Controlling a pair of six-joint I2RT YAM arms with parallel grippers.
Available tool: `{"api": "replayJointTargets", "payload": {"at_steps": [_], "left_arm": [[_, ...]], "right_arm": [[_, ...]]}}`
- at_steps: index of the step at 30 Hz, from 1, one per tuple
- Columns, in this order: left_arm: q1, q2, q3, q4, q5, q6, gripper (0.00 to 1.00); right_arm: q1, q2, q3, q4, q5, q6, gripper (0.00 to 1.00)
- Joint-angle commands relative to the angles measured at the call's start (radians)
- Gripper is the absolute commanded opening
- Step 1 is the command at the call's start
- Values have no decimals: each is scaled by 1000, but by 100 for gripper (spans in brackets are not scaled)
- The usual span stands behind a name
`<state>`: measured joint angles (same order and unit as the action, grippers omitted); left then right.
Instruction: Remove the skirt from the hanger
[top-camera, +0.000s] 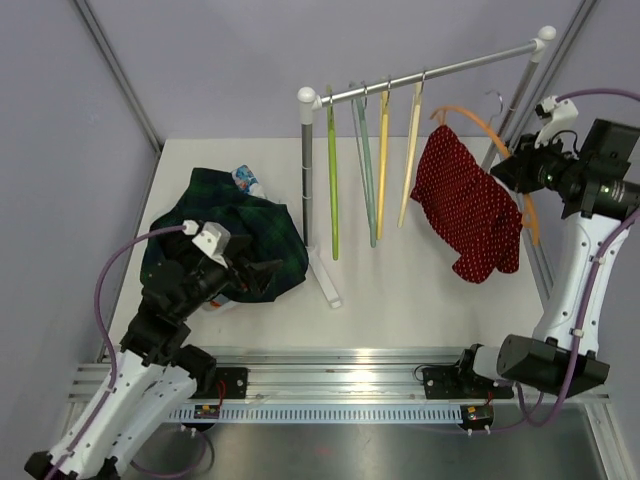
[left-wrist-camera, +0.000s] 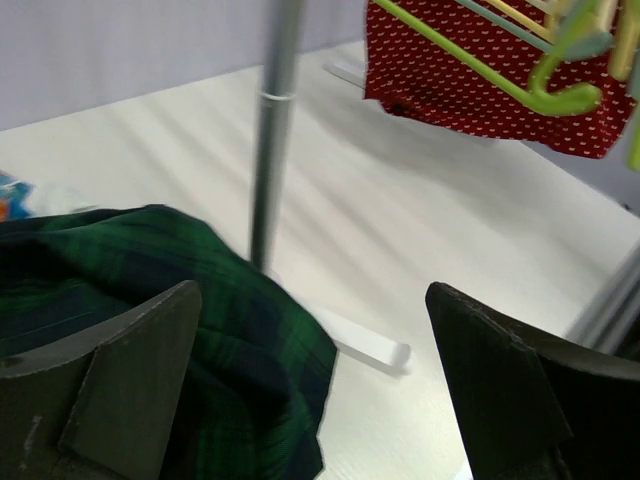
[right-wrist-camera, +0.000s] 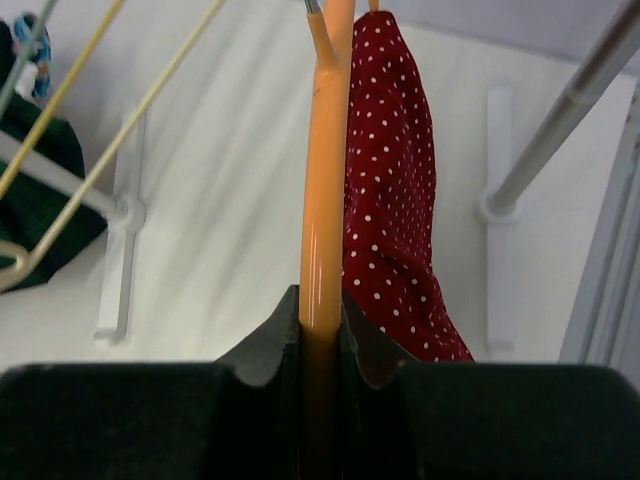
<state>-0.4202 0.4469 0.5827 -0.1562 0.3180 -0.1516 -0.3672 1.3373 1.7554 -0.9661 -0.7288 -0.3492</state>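
Note:
A red skirt with white dots (top-camera: 470, 208) hangs on an orange hanger (top-camera: 478, 122) held off the rail at the right of the table. It also shows in the right wrist view (right-wrist-camera: 392, 180) and the left wrist view (left-wrist-camera: 470, 80). My right gripper (top-camera: 512, 170) is shut on the orange hanger (right-wrist-camera: 325, 200), its fingers clamped on the bar. My left gripper (top-camera: 262, 276) is open and empty, high over the edge of a dark green plaid garment (top-camera: 225, 235), which also shows in the left wrist view (left-wrist-camera: 150, 300).
A clothes rail (top-camera: 430, 70) on a grey post (top-camera: 308, 180) carries several bare hangers (top-camera: 375, 160) in green, yellow and cream. The rail's white foot (top-camera: 325, 275) lies on the table. A blue patterned item (top-camera: 246, 180) sits behind the plaid garment.

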Motion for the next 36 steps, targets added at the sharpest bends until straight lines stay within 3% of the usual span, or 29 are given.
{"api": "replayJointTargets", "payload": {"at_steps": [1,4,7,10,12,14,17,22,27,33,34,36], "left_arm": [[-244,32,60,12,-195,81,99],[-420,79,68,44,-351,93,99],[-752,140,71,116,-558,107,99],[-988,261,40,303,-794,124,99],[-1046,397,22,516,-878,112,99],[-1062,510,28,706,-883,42,99],[-1066,749,121,857,-844,15,99],[-1068,1100,337,935,-755,17,99],[-1066,1265,483,957,-689,4,98],[-1042,1391,604,885,-674,1,82],[-1033,1401,614,874,-675,-5,71],[-1023,1424,628,865,-681,-9,61]], "right_arm": [[-1,-125,-136,72,-50,-42,0],[-1,-213,-256,93,-46,-5,0],[1,-282,-342,125,-38,77,0],[-1,-328,-402,144,-44,127,0],[-1,-357,-427,151,-63,165,0],[1,-384,-462,165,-78,211,0],[-1,-414,-485,159,-81,236,0],[1,-463,-524,148,-90,251,0],[-1,-494,-533,127,-107,250,0],[-1,-517,-542,122,-135,260,0],[1,-523,-542,119,-141,262,0],[-1,-527,-537,113,-144,262,0]]}}
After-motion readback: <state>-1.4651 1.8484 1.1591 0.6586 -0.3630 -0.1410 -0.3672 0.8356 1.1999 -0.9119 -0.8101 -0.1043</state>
